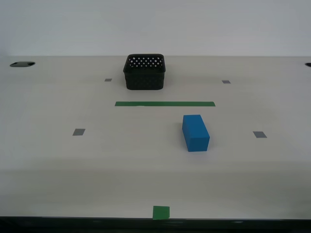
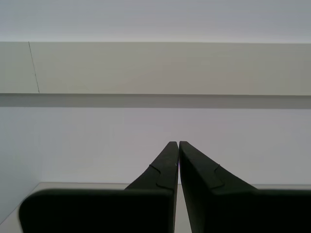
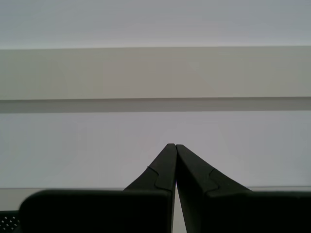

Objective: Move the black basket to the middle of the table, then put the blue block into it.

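Observation:
The black basket (image 1: 145,72) stands upright at the far middle of the table (image 1: 58,160), beyond a green tape strip (image 1: 164,103). The blue block (image 1: 195,132) lies flat on the table nearer than the strip, a little toward the exterior view's right. Neither arm shows in the exterior view. My first gripper (image 3: 173,145) is shut and empty, pointing at a pale wall. My second gripper (image 2: 175,143) is also shut and empty, facing the wall. A perforated black edge shows at the corner of the first wrist view (image 3: 7,222).
A green square (image 1: 161,212) marks the table's near edge. Small grey squares (image 1: 78,131) lie about the tabletop. A dark cutout (image 1: 22,63) sits at the far corner on the exterior view's left.

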You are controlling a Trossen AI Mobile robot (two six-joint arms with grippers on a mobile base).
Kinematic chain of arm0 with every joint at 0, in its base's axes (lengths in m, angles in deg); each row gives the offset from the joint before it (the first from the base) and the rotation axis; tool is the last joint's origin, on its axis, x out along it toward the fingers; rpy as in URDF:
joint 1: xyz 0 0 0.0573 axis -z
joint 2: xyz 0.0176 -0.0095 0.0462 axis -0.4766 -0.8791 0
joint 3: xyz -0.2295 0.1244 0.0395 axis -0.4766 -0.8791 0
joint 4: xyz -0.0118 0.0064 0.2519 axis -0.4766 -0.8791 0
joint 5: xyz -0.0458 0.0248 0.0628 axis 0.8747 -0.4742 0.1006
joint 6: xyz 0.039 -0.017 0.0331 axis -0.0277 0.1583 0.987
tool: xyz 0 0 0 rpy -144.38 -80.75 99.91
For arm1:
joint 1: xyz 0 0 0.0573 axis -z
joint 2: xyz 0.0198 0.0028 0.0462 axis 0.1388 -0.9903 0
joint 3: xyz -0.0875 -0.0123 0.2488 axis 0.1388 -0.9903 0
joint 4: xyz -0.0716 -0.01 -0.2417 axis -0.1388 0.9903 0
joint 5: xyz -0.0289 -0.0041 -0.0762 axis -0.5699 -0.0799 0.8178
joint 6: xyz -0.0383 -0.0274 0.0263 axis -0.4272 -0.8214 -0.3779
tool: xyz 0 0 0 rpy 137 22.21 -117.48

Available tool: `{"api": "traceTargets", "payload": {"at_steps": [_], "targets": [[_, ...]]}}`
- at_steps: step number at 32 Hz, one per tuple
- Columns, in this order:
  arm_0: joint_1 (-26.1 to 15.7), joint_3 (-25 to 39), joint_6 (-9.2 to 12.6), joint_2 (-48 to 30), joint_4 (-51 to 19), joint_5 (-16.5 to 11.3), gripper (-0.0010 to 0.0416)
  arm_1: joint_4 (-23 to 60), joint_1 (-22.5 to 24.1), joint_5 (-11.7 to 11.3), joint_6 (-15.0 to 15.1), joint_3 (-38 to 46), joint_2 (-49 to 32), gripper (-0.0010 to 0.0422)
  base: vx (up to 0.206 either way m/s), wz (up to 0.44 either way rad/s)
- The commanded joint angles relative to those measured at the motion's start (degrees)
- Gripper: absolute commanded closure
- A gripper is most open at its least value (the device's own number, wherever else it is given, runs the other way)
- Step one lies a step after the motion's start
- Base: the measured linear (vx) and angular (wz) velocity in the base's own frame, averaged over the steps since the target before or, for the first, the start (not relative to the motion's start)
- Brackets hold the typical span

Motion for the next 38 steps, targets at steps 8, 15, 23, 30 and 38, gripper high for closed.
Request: {"api": "traceTargets", "payload": {"at_steps": [8, 15, 23, 30, 38], "targets": [[0.0, 0.0, 0.0, 0.0, 0.2, 0.0, 0.0405, -0.4, 0.0, 0.1, 0.1, 0.1, 0.0, 0.0412, 0.0, 0.0], [0.0, 0.0, 0.0, 0.0, 0.2, 0.0, 0.0405, -0.4, 0.0, 0.1, 0.1, 0.1, 0.0, 0.0412, 0.0, 0.0], [0.0, 0.0, 0.0, 0.0, 0.3, 0.0, 0.0405, 0.6, 0.0, 0.1, -2.9, 0.7, 0.0, 0.0412, 0.0, 0.0], [0.0, 1.9, 0.3, 0.0, -0.4, -0.1, 0.0405, 17.1, 0.2, 0.2, -4.7, 6.9, 0.0, 0.0412, 0.0, 0.0], [-0.1, 11.2, 0.2, -0.6, -21.0, -0.1, 0.0405, 35.6, 3.6, 0.2, -4.6, 17.4, -2.9, 0.0412, 0.0, 0.0]]}}
